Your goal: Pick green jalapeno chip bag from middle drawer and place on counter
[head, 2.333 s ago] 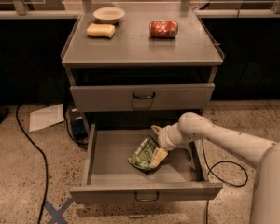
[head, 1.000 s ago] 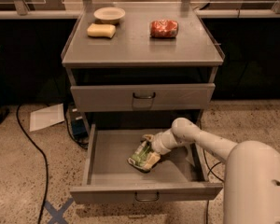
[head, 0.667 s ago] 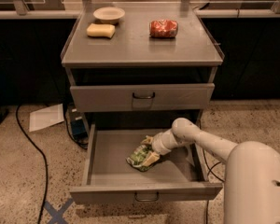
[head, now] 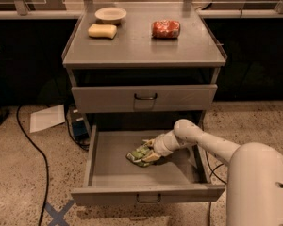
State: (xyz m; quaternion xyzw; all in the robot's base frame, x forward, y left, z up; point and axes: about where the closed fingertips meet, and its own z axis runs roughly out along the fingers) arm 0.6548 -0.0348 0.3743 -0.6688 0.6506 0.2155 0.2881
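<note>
Closest in, bottom right, the robot's big white arm (head: 259, 182) fills the corner and reaches left into the open drawer (head: 146, 194), whose front panel shows a small loop handle (head: 148, 200). On the floor to the left there's a blue tape cross (head: 59, 213) and a dark cable (head: 35, 149) snaking away. Now inside the drawer: the gripper (head: 151, 150) is low over the drawer floor, right of centre, and its fingers (head: 152, 157) are clenched on the bag (head: 139, 153), one above it, one below. The bag looks crumpled, green and white, and it's down in the drawer, its left end sticking out past the fingertips. Just behind, the drawer above (head: 144, 98) is pushed in. A sheet of paper (head: 47, 118) lies on the floor at the left. Up top, the desk (head: 137, 46) carries a yellow sponge (head: 103, 30) at the left, a pale bowl (head: 111, 14) just behind it, and a red can to the right, well apart from the sponge
</note>
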